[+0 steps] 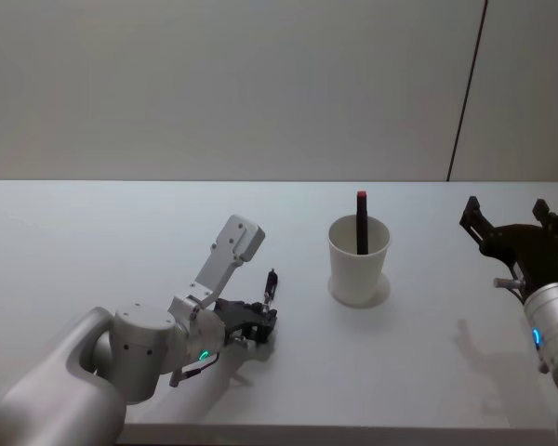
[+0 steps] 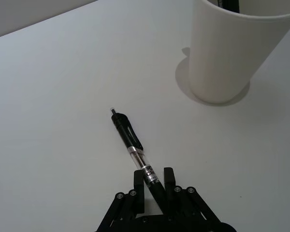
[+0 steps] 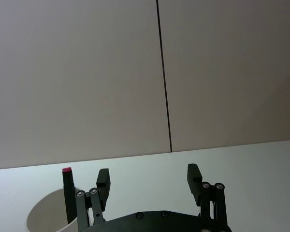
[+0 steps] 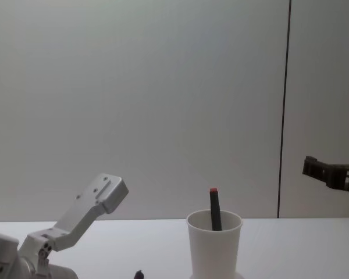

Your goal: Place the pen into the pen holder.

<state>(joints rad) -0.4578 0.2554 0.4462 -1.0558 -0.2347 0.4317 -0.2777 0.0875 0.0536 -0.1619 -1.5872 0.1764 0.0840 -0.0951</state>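
Matt paper pen holder (image 1: 358,274), glossy plastic pen (image 2: 133,146).

Entry 1: pen (image 2: 135,152), black with a clear section, to the left of the pen holder (image 2: 227,53) and a little nearer. It carries one printed band (image 2: 149,173) of white lettering on black, wrapped round the barrel right where the left gripper (image 2: 153,176) pinches it. The lettering is too small to make out, so no word, brand or number can be read.
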